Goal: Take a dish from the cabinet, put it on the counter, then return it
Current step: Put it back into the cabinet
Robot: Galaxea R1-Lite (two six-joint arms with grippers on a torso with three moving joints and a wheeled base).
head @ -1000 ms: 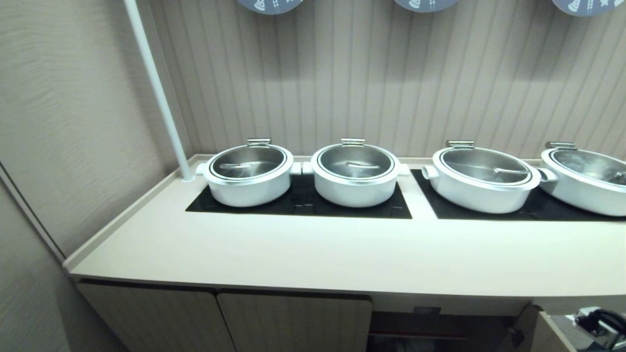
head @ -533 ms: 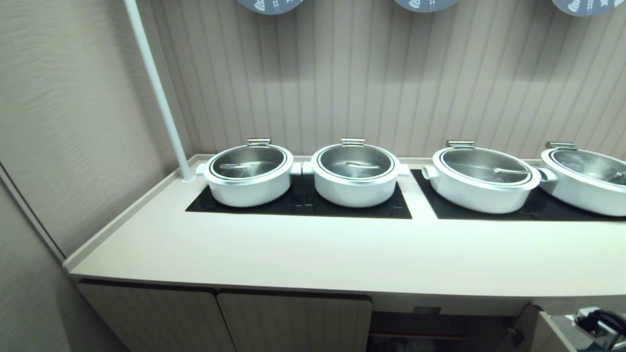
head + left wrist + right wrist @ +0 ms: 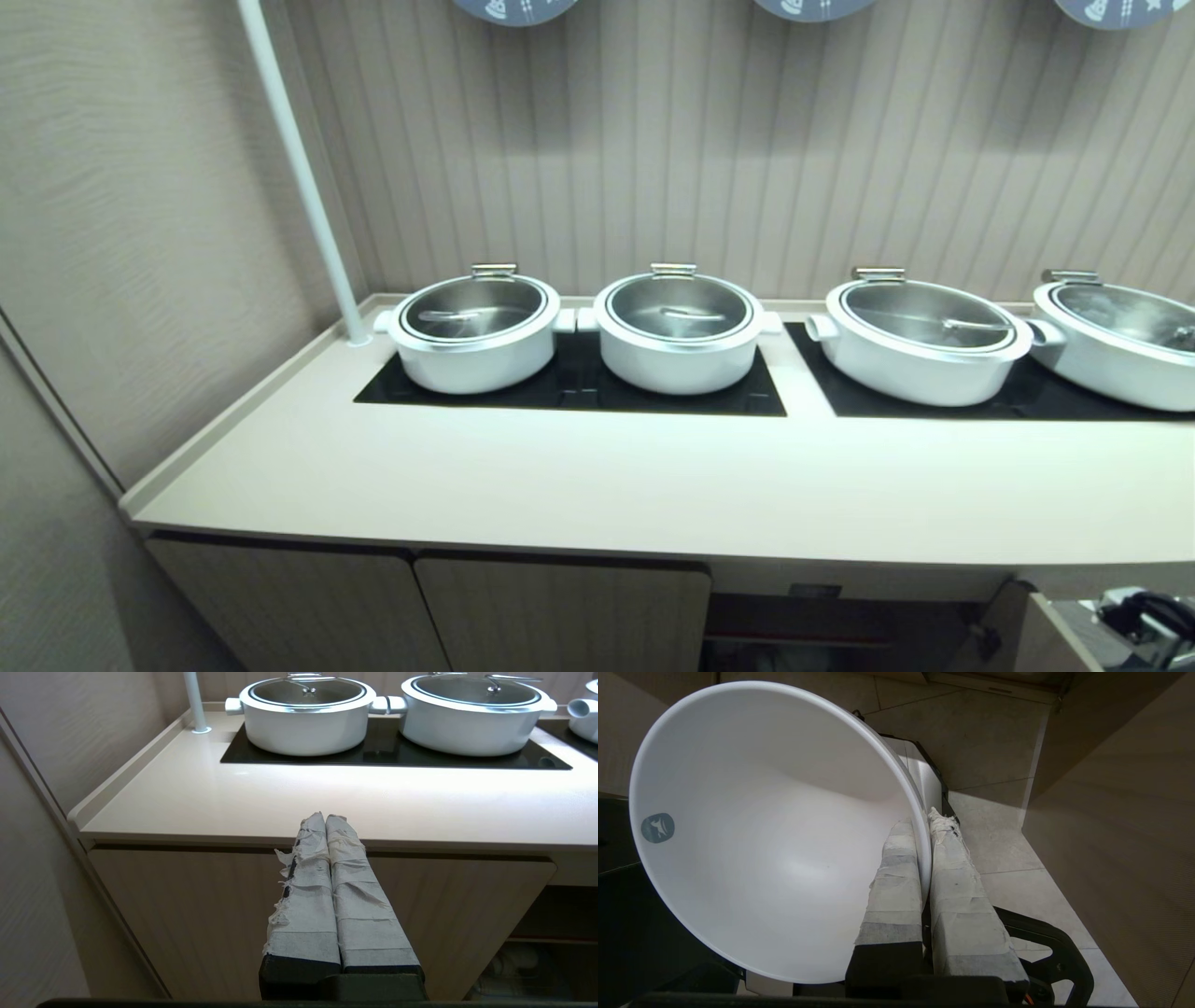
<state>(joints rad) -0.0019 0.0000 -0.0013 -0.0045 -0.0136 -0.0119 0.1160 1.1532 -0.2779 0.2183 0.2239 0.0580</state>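
A: Head view first. What is cut off?

B: The right gripper (image 3: 1153, 621) shows only as a dark shape at the lower right corner, below the counter (image 3: 653, 485); its fingers cannot be made out here. The cabinet (image 3: 560, 611) under the counter is clipped by the lower edge. Its fluted doors on the left are shut; to their right an opening shows a shelf in shadow, and a door (image 3: 1050, 635) stands open beside the gripper. Four white lidded pots (image 3: 679, 336) sit on black glass panels (image 3: 579, 387) at the back, the rightmost pot cut by the frame. The front of the counter is bare. The dish is not visible here.

A: Left wrist view?

B: The left gripper (image 3: 325, 820) points level at the counter's front edge, in front of a shut cabinet door. Its two tape-wrapped fingers (image 3: 348, 882) are pressed together with nothing between them. The tape is frayed along one side.

A: And the right wrist view?

B: The dish (image 3: 761, 849), a white bowl, fills most of it, tilted on edge with its hollow facing the camera. A small grey mark sits inside near the rim. The taped fingers (image 3: 896, 882) pinch the rim, one inside and one outside, nearly closed. Beige floor tiles (image 3: 994, 765) lie behind, so the arm hangs low beside the open door. The bowl's foot is hidden.
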